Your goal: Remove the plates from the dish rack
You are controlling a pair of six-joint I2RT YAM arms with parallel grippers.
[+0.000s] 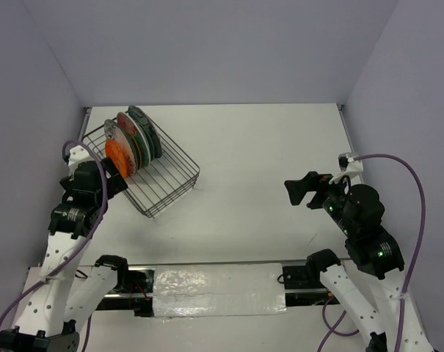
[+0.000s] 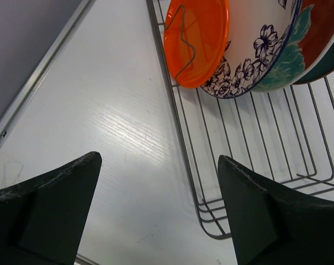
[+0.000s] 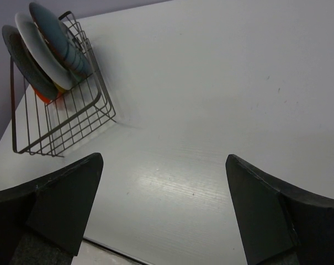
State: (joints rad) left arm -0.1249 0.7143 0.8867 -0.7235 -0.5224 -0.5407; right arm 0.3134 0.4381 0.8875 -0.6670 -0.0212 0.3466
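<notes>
While all plates (image 1: 132,139) stand in the dish rack (image 1: 166,183), left end effector (image 2: 158,165) and right end effector (image 3: 164,160) gape empty; likely first pick: the rack-end orange plate (image 2: 202,38).

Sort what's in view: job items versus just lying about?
Job:
- dark grey wire dish rack
- round ceramic plates standing in it: orange plate, white blue-floral plate, red plate with teal flower, dark teal plate

Not job:
- purple cables
- silver foil strip at near edge
</notes>
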